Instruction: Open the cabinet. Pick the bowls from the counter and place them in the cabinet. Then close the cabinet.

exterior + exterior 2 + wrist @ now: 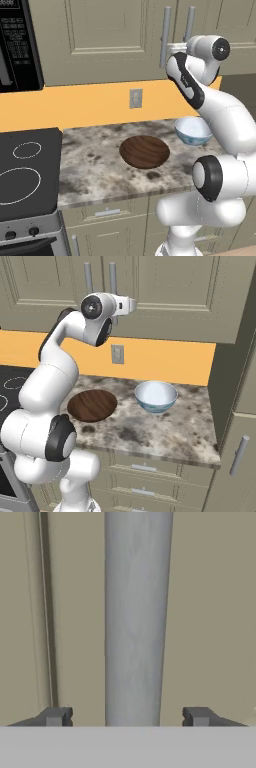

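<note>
Our dark fingertips (56, 717) stand apart on either side of a long silver bar handle (137, 622), not yet clamped on it. We judge the tall beige-olive panelled cabinet (100, 40) unopened. Both bowls wait on the speckled marble counter (165, 431): wide dark-brown wood-grain bowl (144, 151), smaller white-and-blue bowl (193, 131).

A black stove top (27, 172) with white rings sits below a black microwave (17, 45); right of them, a grey wall outlet (135, 98) on the orange backsplash (75, 105).
</note>
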